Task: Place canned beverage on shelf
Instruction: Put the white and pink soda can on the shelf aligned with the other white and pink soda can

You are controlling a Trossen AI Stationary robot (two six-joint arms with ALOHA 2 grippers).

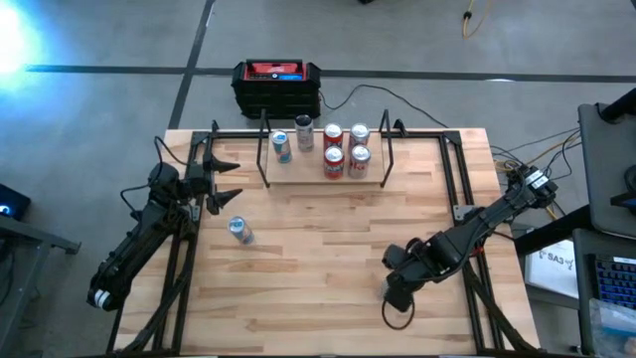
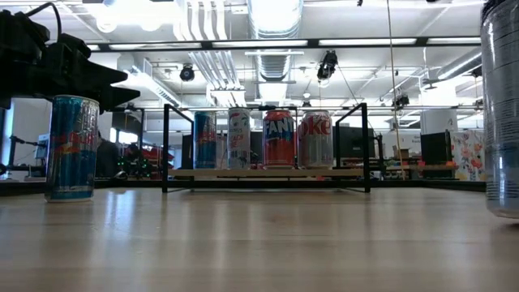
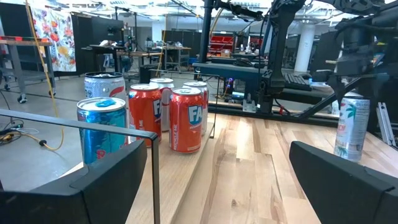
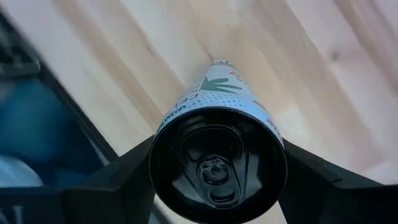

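A white can fills the right gripper, fingers closed on its sides, lower right of the high view; keep it upright toward the shelf, upper centre; left gripper gapes wide, empty.

This place looks like a robotics lab or workshop: exposed pipes and long strip lights on the ceiling, workbenches with equipment behind, grey concrete floor, loose cables.
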